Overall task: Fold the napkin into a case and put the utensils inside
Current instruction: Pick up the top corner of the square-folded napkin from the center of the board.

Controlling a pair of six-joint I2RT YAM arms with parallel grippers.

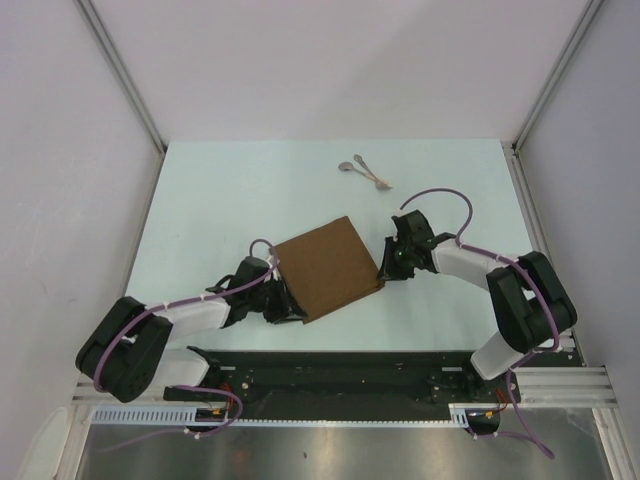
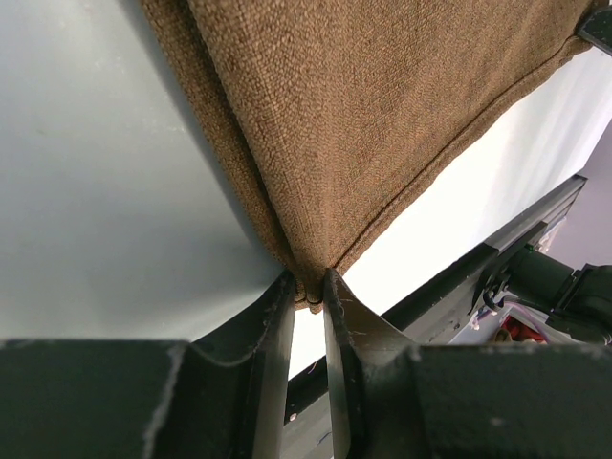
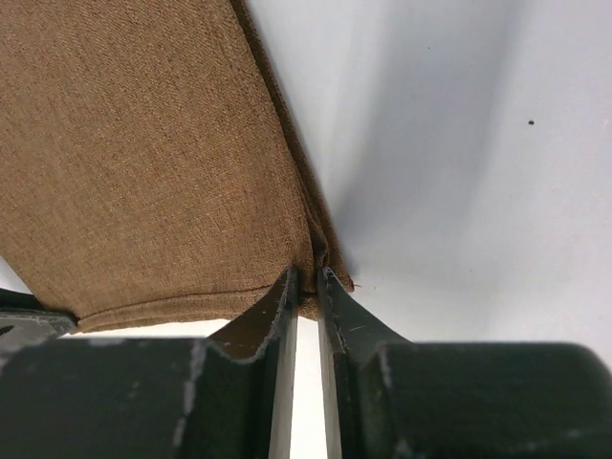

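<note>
– Left end effector (image 2: 308,287): state?
– Clenched on the napkin (image 1: 328,265). Wrist view shows both fingers pinching its near-left corner, cloth fanning up and away from the tips.
– Napkin itself?
– Brown, plain, mid-worktop (image 1: 220,190), sitting as a tilted square between the two arms. At least two layers show at the pinched corner, so I'd say it's already doubled. The near edge looks slightly raised with a shadow under it. Can't tell if the far part lies flat.
– Is it the case yet?
– No, too wide. No long narrow pocket.
– Utensils (image 1: 365,172)?
– Two silvery pieces at the far side of the worktop, touching or crossing each other, well apart from the cloth. Untouched.
– Right end effector (image 3: 308,279)?
– Clamped on the napkin's other near corner, cloth caught between the fingertips, hem just beside them.
– So which step?
– My read is mid-fold. Both arms hold the two ends of the same edge.
– Next move needs what?
– Probably just the left fingers opening, letting go of their corner where it is. Utensils come after that.
</note>
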